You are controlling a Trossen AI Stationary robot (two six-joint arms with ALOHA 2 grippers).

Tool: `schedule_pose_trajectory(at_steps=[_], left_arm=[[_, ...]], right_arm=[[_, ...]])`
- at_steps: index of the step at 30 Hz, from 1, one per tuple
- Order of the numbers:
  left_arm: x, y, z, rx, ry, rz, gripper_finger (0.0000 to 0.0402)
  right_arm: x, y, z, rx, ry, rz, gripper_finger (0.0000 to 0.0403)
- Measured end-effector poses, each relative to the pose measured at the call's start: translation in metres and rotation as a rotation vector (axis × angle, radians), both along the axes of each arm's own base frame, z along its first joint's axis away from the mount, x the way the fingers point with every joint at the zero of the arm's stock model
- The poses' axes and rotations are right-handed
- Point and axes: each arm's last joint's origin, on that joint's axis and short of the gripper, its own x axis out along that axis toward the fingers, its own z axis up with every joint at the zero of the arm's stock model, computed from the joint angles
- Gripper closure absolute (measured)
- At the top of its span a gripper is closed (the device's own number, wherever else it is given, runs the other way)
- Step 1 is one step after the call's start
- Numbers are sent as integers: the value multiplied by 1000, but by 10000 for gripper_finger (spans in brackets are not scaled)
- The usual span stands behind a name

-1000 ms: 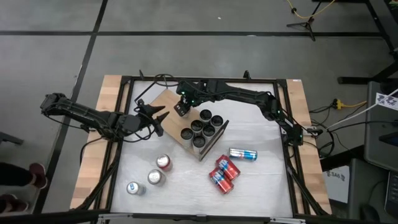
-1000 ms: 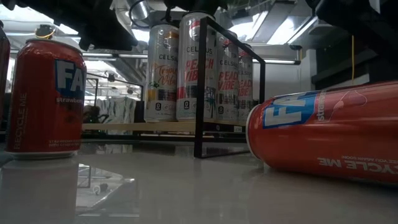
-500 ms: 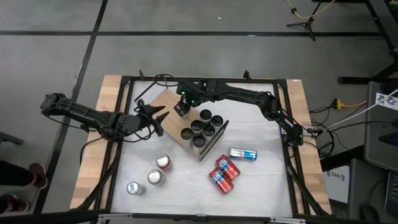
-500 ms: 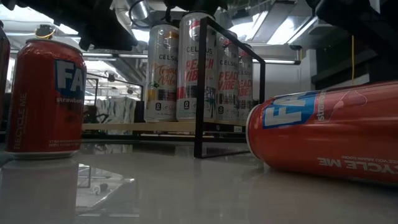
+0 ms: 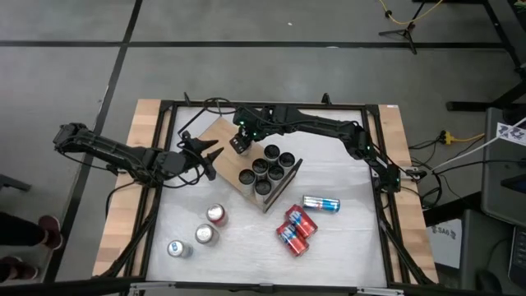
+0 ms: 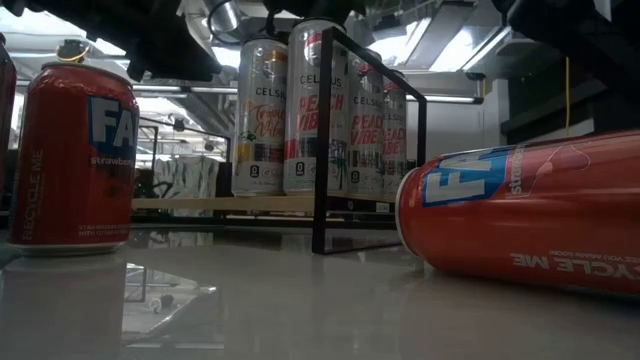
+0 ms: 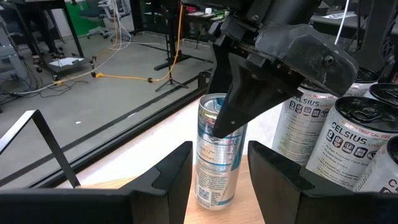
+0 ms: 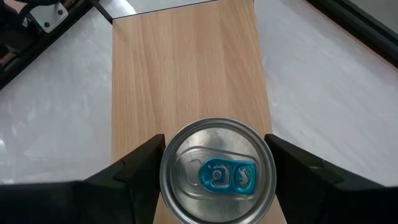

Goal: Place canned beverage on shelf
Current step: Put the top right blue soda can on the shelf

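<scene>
In the low view, a red can [image 6: 520, 220] lies on its side at the lower right of the frame, and a second red can [image 6: 75, 160] stands upright at the left. Behind them, in mid frame, tall cans [image 6: 320, 110] stand in a cluster on the shelf [image 6: 225, 203].

In the high view, three loose cans [image 5: 197, 233] stand at the lower left of the table [image 5: 345, 247], with more lying at lower centre. The shelf [image 5: 215, 136] sits at upper centre, its right portion filled and its left portion bare.

The right gripper [image 5: 240, 141] is at the upper centre of the high view, over the shelf. Its fingers are closed on a silver-and-blue can [image 8: 216, 174], held upright by the top rim. The left wrist view shows this can [image 7: 217, 155] with its base on the board.

The left gripper [image 5: 205, 154] waits beside the shelf's left edge, fingers part open, holding nothing.

Step in hand: placement, at the point of release. The next move calls for opening the right fingers and lifting straight up so that the can stays upright
</scene>
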Motion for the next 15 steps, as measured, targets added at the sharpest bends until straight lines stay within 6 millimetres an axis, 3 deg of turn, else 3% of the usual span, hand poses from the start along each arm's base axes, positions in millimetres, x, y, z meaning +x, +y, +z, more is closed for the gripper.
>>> schedule_pose_trajectory(at_steps=[15], left_arm=[[0,0,0,0,0,0,253]], right_arm=[[0,0,1,5,-4,-7,154]])
